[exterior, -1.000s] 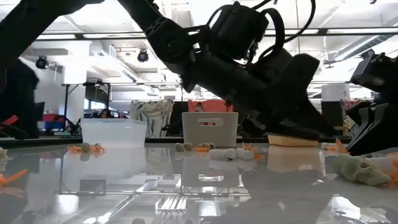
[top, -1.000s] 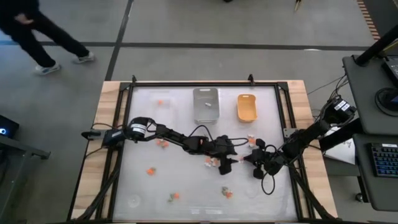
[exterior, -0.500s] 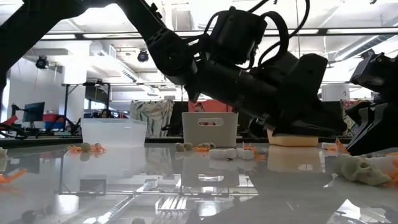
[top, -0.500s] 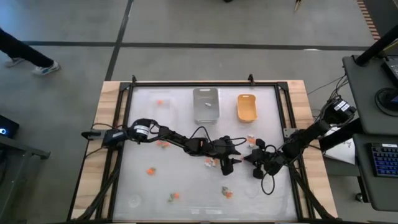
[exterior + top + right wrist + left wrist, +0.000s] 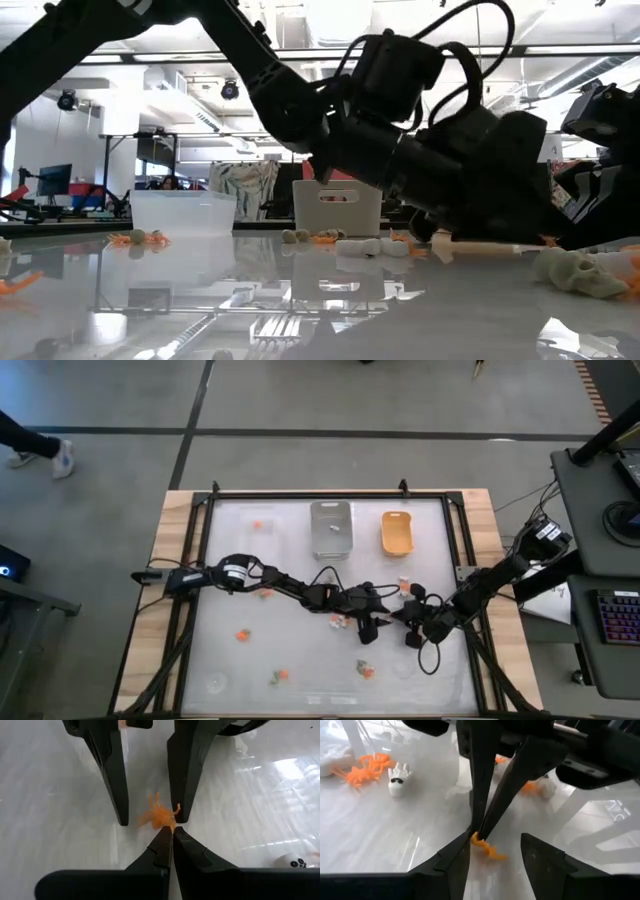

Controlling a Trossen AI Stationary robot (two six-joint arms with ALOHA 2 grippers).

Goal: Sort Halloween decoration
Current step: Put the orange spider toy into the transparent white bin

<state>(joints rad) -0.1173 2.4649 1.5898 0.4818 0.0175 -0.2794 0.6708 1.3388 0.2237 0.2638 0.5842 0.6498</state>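
Note:
A small orange spider decoration (image 5: 159, 815) lies on the white table between both grippers, right of the table's middle. My left gripper (image 5: 495, 838) reaches in from the left and is open, with one finger on each side of the spider (image 5: 486, 847). My right gripper (image 5: 172, 831) comes from the right and is shut, its tips at the spider's edge. Other decorations lie apart on the table: a white ghost (image 5: 397, 779), another orange spider (image 5: 365, 767) and a pale skull (image 5: 580, 272). My right gripper pinches a thin leg at the spider's edge (image 5: 173, 825) between the very tips of its two fingers. The fingers slant down from the table's right side. The spider's body sits just past the tips, low over or on the table; which, I cannot tell.
A clear tray (image 5: 262, 525), a grey tray (image 5: 331, 527) and an orange-yellow tray (image 5: 397, 532) stand in a row at the far edge. Loose trinkets lie at the near left (image 5: 243, 634), near middle (image 5: 278, 677) and near right (image 5: 365, 669). Cables loop beside both arms.
My left gripper has sunk toward the table and tipped further down, edging a little toward my right gripper. The spider and my right gripper have kept still.

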